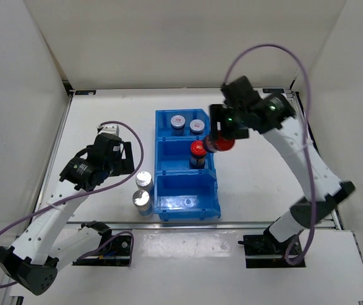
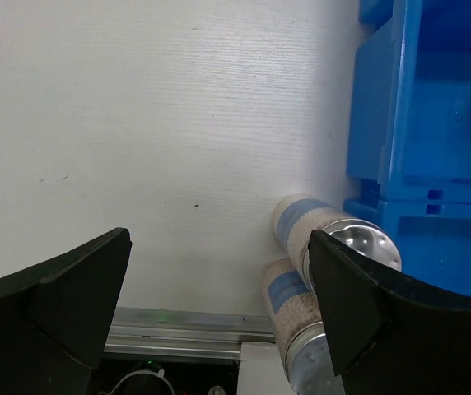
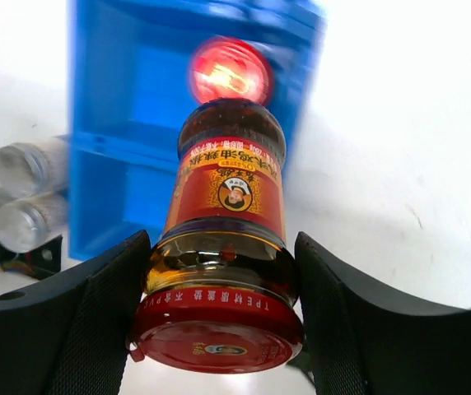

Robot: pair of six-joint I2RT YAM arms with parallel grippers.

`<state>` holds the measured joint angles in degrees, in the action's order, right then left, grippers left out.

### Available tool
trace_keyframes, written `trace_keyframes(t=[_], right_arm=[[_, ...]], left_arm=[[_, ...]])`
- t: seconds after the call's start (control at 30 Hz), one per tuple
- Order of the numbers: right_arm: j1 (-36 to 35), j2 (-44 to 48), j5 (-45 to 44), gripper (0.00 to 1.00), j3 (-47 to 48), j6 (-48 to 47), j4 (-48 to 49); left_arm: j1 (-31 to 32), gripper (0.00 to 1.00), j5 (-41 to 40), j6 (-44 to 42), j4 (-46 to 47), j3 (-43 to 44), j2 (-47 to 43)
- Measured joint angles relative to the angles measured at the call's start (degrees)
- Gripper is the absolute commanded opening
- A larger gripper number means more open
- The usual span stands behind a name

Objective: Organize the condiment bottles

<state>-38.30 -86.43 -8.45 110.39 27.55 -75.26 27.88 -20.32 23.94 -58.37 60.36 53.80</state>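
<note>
"Six to sort, grouped by cap colour?"

"Seemingly so. Two grey-white-capped jars (image 1: 178,122) in the far section of the blue bin (image 1: 188,203), one red-capped jar (image 1: 197,151) in the middle."

"And the second red-capped jar (image 3: 229,193)?"

"Pinched just below its cap by the right pincer (image 3: 219,271), hanging at the bin's right rim beside the middle section. Probably headed to join its twin."

"And the left pincer (image 2: 219,243)?"

"Spread wide, gripping nothing, high over the counter (image 2: 137,123) near two silver-capped jars (image 1: 144,180) standing just left of the bin. Likely meant for the near section."
</note>
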Motion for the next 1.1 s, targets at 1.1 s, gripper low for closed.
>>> trace_keyframes(t=[1.1], right_arm=[[-12.0, -63.3, -0.6, 0.05, 62.3, -11.5, -4.3]], left_arm=[[0.0, 1.00, 15.6, 6.4, -3.1, -1.0, 1.0]])
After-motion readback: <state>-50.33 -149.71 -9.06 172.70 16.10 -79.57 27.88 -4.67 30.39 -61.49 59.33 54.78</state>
